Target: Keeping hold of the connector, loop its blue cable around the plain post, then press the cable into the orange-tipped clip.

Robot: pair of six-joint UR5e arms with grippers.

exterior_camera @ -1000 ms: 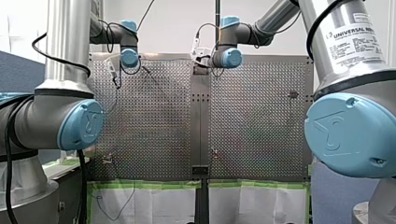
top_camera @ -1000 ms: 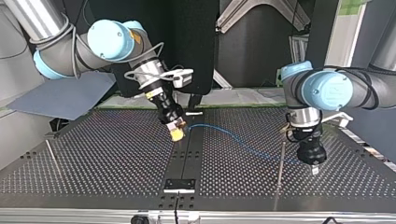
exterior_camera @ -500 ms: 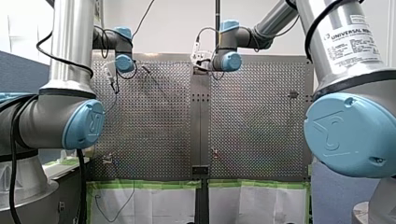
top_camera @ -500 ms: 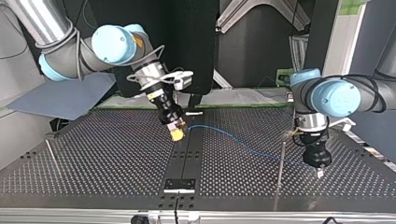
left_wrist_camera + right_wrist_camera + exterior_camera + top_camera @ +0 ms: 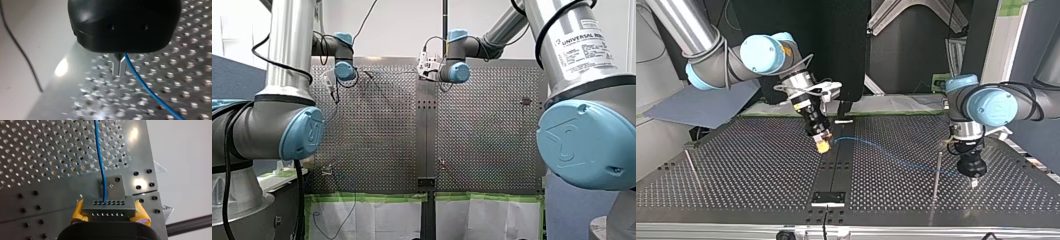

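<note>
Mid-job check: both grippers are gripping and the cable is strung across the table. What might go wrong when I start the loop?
1. My left gripper pinches the blue cable with thin metal fingers only; it may slip out mid-loop.
2. The cable runs to the connector in my right gripper; a harder pull might strain that joint.
3. The plain post stands close beside my left gripper; a bump looks possible.

Grey connector (multi-hole) with blue cable
</note>
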